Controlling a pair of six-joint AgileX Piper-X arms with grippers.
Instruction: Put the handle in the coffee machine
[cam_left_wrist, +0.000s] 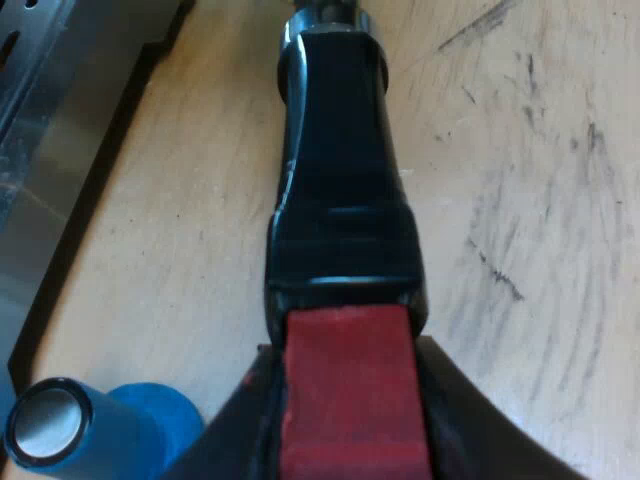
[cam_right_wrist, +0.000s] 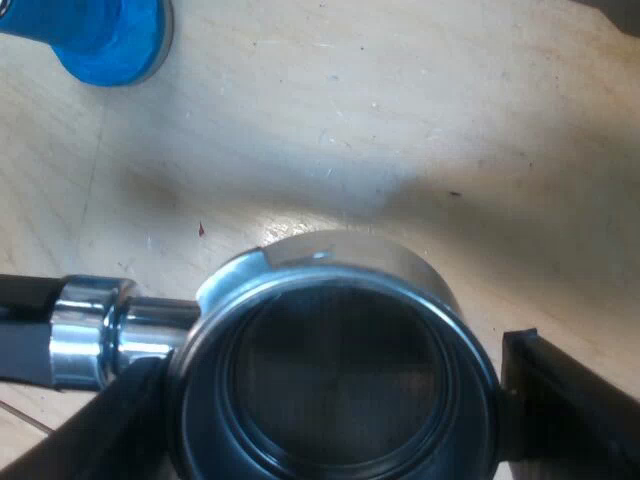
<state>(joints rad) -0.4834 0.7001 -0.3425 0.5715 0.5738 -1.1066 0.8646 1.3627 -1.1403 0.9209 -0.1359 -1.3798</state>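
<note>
The metal holder's dark handle (cam_left_wrist: 340, 180) runs away from me over the wooden table, and its red end (cam_left_wrist: 345, 400) sits between the two black fingers of my left gripper (cam_left_wrist: 345, 345), which is shut on it. The holder's round metal basket (cam_right_wrist: 335, 270), empty inside, lies between the fingers of my right gripper (cam_right_wrist: 330, 370). Both fingers press against its sides. The shiny neck (cam_right_wrist: 90, 335) leads from the basket to the handle.
A blue tamper (cam_left_wrist: 100, 430) lies on the wooden table (cam_left_wrist: 520, 200) close to the left gripper, and the same tamper (cam_right_wrist: 110, 30) is beyond the basket. The espresso machine's metal base (cam_left_wrist: 40, 150) borders the table beside the handle.
</note>
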